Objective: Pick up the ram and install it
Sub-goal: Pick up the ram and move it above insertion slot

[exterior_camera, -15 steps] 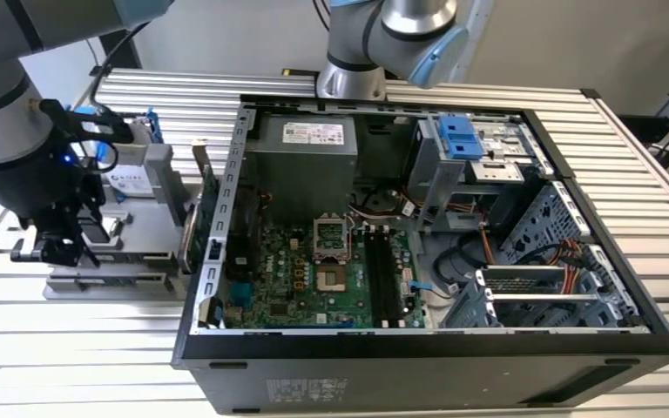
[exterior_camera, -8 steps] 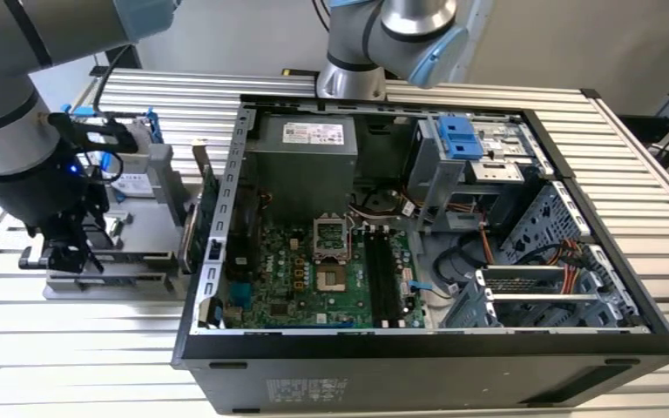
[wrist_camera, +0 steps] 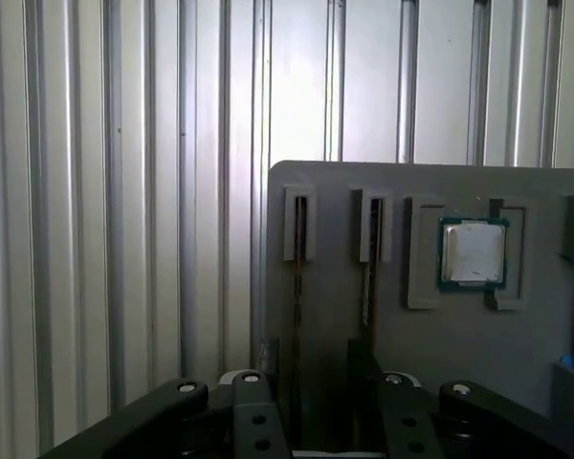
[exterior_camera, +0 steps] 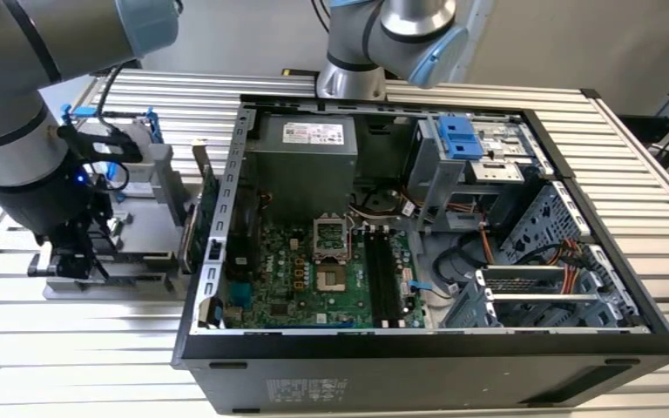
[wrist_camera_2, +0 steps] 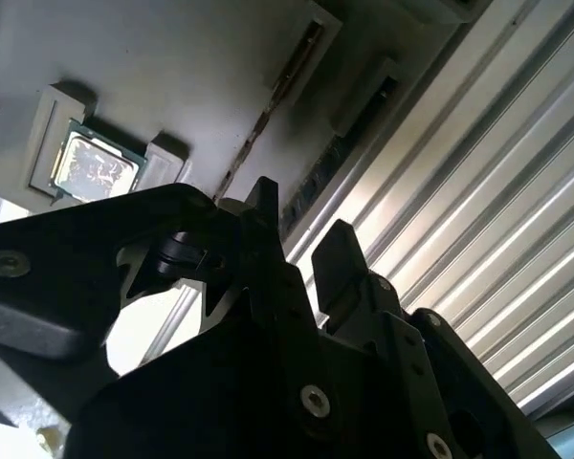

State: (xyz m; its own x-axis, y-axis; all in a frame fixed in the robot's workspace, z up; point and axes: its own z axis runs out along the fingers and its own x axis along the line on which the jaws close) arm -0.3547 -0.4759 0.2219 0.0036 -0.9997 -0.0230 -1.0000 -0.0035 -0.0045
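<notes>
1. The arm (exterior_camera: pixel 15 131) is lowered at the exterior view's left, outside the computer case (exterior_camera: pixel 428 370), with the gripper (exterior_camera: pixel 73 257) over a gray holder (exterior_camera: pixel 137 266) on the ribbed metal tabletop (exterior_camera: pixel 648 200).
2. In the first wrist view, the ram (wrist_camera: pixel 297 277) shows as a thin dark strip standing on edge in a slot of that holder. A second strip (wrist_camera: pixel 369 268) like it stands in the neighbouring slot, and a processor chip (wrist_camera: pixel 472 253) lies in a recess beside them.
3. The fingers (wrist_camera: pixel 258 411) are spread with an open gap between them, and nothing is pinched in that gap. The second wrist view shows the same spread, with the gripper (wrist_camera_2: pixel 301 215) close over the 2 slots.
4. I cannot tell which strip the gap lines up with (the 2 wrist views suggest different ones). Nor can I tell whether either finger touches a strip.
5. As for progress, the pick-up looks not yet made, since the ram sits in its holder slot and the fingers have not closed on it.
6. Inside the case, the black memory slots (exterior_camera: pixel 383 279) on the green motherboard (exterior_camera: pixel 300 287) seem to have no stick standing in them, though they are too dark to be sure. By that reading, both the lifting and the installing are left to do.
</notes>
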